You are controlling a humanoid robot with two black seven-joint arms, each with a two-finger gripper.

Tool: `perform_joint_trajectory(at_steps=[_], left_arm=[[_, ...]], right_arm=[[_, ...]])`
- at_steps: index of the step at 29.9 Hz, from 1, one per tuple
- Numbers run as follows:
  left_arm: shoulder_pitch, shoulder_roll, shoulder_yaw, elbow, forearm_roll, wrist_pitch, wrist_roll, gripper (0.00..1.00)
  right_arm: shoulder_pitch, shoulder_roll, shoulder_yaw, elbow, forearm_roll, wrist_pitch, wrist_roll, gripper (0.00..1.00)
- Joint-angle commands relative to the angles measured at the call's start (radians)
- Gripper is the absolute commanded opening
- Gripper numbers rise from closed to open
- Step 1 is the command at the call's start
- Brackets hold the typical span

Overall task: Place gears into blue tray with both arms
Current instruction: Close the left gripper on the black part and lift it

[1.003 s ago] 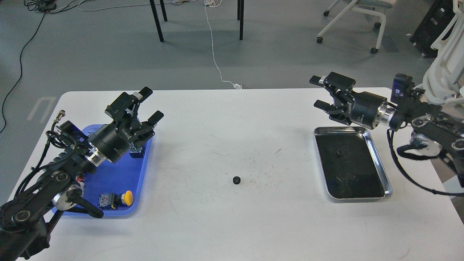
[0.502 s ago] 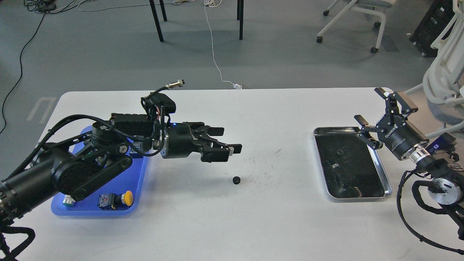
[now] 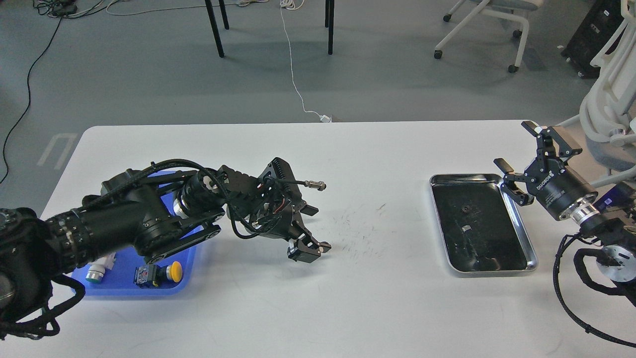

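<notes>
One small black gear [image 3: 325, 245] lies on the white table near its middle. My left gripper [image 3: 315, 229] points down over it and stands open, with its near fingertip [image 3: 304, 251] right against the gear; I cannot tell whether they touch. The other gear [image 3: 465, 208] lies inside the silver metal tray [image 3: 520, 226] on the right. My right gripper [image 3: 513, 144] hovers open and empty above that tray's far right corner. The blue tray [image 3: 149, 290] sits at the left, largely hidden under my left arm.
In the blue tray lie a yellow-capped push-button switch [image 3: 169, 272] and a white one with a green cap [image 3: 96, 271]. A small pale reflection of my right gripper shows in the silver tray. Chairs and cables are on the floor beyond the table.
My left gripper has turned and dropped from above the table down to the gear at the table's middle. The right gripper has moved well to the right and stays open.
</notes>
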Motion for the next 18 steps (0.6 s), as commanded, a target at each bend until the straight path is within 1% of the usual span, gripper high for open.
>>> perform_joint_trajectory(at_steps=[1, 7, 12, 14, 15, 18], left_arm=[[0.007, -0.002, 0.026, 0.0, 0.0, 0.0, 0.0, 0.84], [0.012, -0.024, 0.031, 0.001, 0.0, 0.0, 0.0, 0.83], [0.015, -0.047, 0.031, 0.005, 0.0, 0.0, 0.0, 0.76], [0.016, -0.051, 0.031, 0.011, 0.0, 0.0, 0.0, 0.69], [0.016, -0.051, 0.031, 0.011, 0.0, 0.0, 0.0, 0.69], [0.016, -0.068, 0.031, 0.044, 0.0, 0.002, 0.0, 0.55]], right_arm=[[-0.001, -0.005, -0.001, 0.0, 0.0, 0.0, 0.0, 0.99], [-0.002, -0.011, -0.003, 0.0, 0.0, 0.0, 0.0, 0.99], [-0.002, -0.013, -0.006, 0.0, 0.0, 0.0, 0.0, 0.99], [-0.002, -0.013, -0.006, 0.0, 0.0, 0.0, 0.0, 0.99], [-0.002, -0.013, -0.006, 0.0, 0.0, 0.0, 0.0, 0.99], [-0.002, -0.011, -0.008, 0.002, 0.0, 0.0, 0.0, 0.99]])
